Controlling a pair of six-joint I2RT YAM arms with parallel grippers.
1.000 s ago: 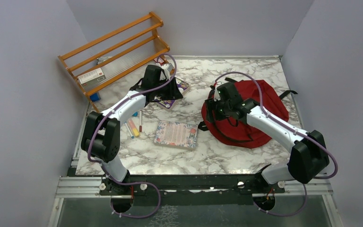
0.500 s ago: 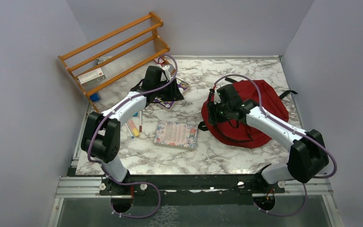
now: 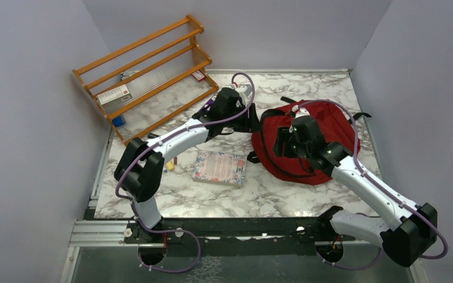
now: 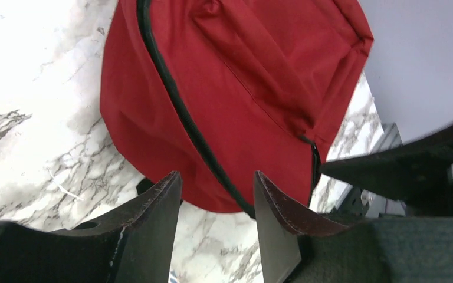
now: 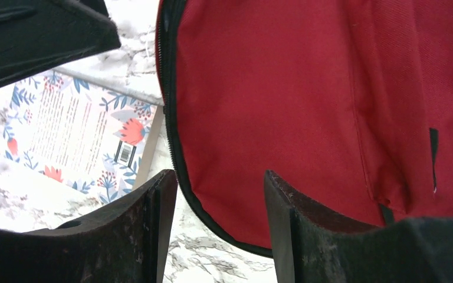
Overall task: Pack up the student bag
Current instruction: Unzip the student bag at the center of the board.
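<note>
Both grippers sat at the student bag (image 4: pixel 242 71) along its zipper edge, and neither had cloth yet. On the left gripper (image 4: pixel 215 177) the jaws were apart and empty, with the black zipper trim (image 4: pixel 177 100) running down through the gap just beyond the tips. On the right gripper (image 5: pixel 218 175) the jaws were apart too, nothing clamped. The same trim curved past one finger and red fabric filled the gap behind. The bag lay flat on the right of the marble table (image 3: pixel 271 194), its trimmed edge facing the floral book (image 5: pixel 82 135) just beside it.

I read the step as opening the mouth so things could go in. To do it well I'd pinch only the top layer at the trim, one gripper on each side of the opening. I'd close fully before lifting, then pull up and apart rather than drag the whole bag, since soft fabric would likely slide on marble. I couldn't tell whether the zip was undone, so I'd check that first
</note>
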